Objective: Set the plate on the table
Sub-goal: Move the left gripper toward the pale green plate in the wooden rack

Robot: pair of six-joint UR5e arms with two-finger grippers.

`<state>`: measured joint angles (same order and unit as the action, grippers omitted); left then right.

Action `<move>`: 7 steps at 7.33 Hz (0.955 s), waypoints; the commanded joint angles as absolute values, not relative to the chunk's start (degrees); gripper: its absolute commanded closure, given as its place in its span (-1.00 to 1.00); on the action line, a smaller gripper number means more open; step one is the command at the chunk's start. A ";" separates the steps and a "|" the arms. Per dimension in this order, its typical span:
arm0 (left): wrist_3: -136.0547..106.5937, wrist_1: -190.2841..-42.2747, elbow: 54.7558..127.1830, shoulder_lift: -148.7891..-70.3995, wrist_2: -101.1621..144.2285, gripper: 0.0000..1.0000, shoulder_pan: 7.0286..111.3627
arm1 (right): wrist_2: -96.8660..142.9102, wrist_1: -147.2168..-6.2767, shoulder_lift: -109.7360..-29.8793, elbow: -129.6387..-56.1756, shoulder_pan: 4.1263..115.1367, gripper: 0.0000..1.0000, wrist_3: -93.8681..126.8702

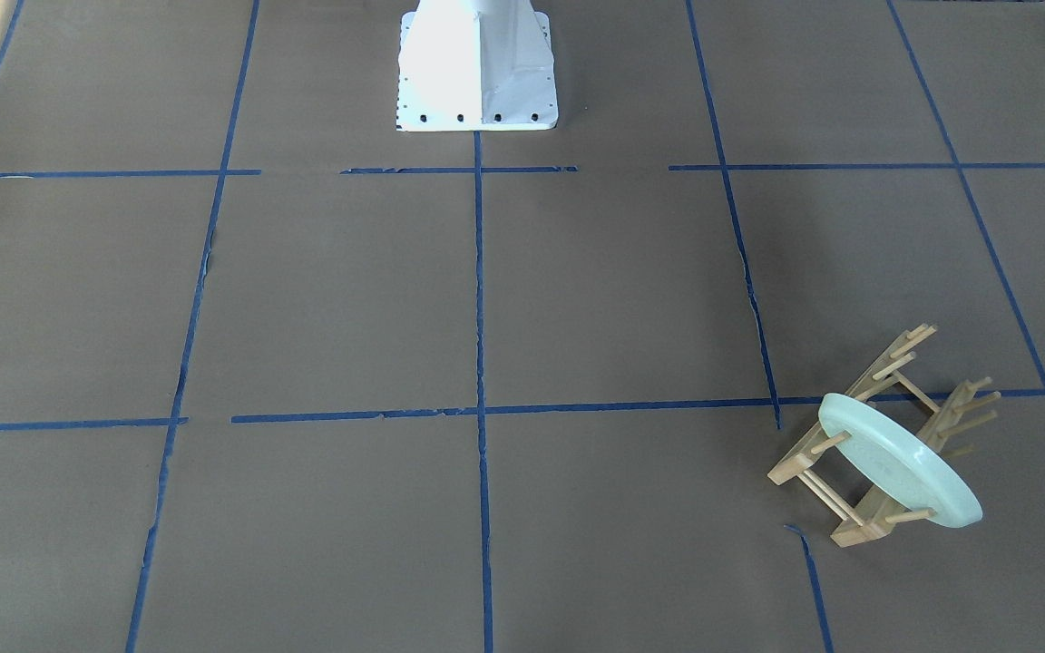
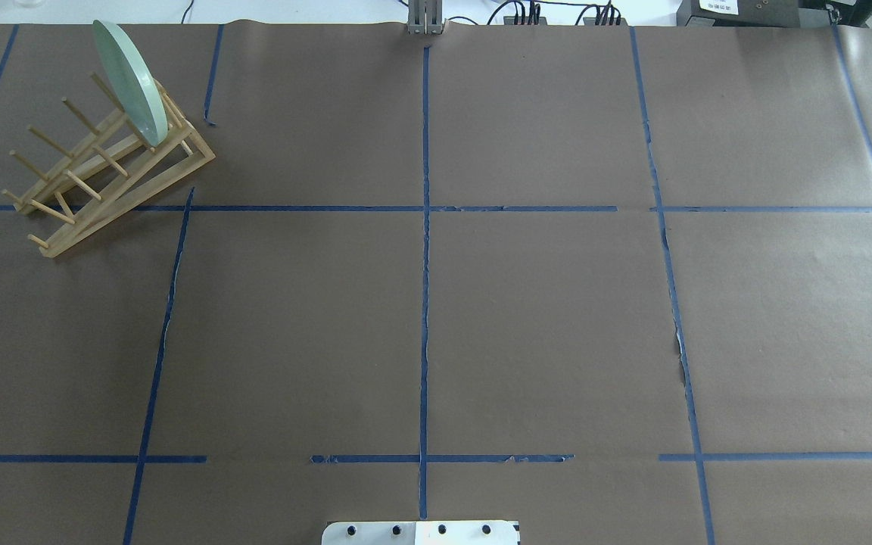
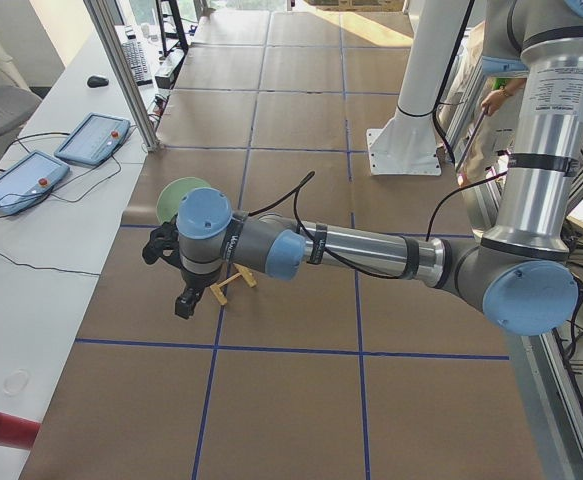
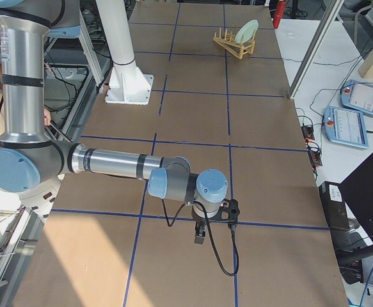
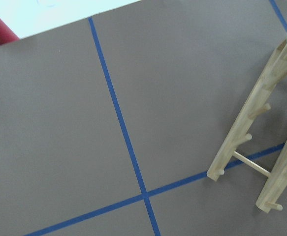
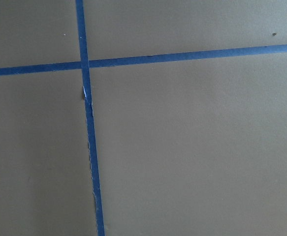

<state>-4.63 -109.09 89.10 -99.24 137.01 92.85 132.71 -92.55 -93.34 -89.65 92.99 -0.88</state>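
Front-facing exterior view first: the plate (image 1: 903, 472) stands tilted on its edge between the pegs of the wooden rack (image 1: 799, 464), lower right of the frame. So it's not lying on the table (image 1: 577, 299) yet, and no arm shows here.

Overhead exterior: same deal, plate and rack in the upper left corner, nothing near them.

Exterior left: the left pincer (image 3: 186, 298) hangs over the table close to the rack, pointing down. Nothing seems to be in it, but how far open it is can't be told from this angle.

Exterior right: the right pincer (image 4: 200, 231) sits low in the lower middle, well apart from the plate at the top. Its opening can't be told either.

Left wrist cam catches the rack's end and a sliver of plate at the right edge. Right wrist cam shows only paper and blue tape (image 6: 86, 147).

Looks like the job's barely started: gripping the plate, lifting it out and laying it down are all left.
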 commanded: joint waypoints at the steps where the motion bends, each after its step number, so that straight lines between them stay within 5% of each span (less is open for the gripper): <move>1: -29.84 -122.63 88.33 -100.63 137.11 -1.00 91.16 | 132.71 -92.55 -93.34 -89.65 92.99 -1.00 -0.88; 6: -97.60 -143.47 83.87 -111.07 135.84 -0.98 75.52 | 132.71 -92.55 -93.34 -89.65 92.99 -1.00 -0.88; 7: -109.74 -150.49 80.63 -112.22 129.00 -0.80 72.45 | 132.71 -92.55 -93.34 -89.65 92.99 -1.00 -0.88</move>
<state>-94.05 -142.83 84.12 -110.05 135.86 76.16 132.72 -92.55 -93.34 -89.65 92.99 -0.88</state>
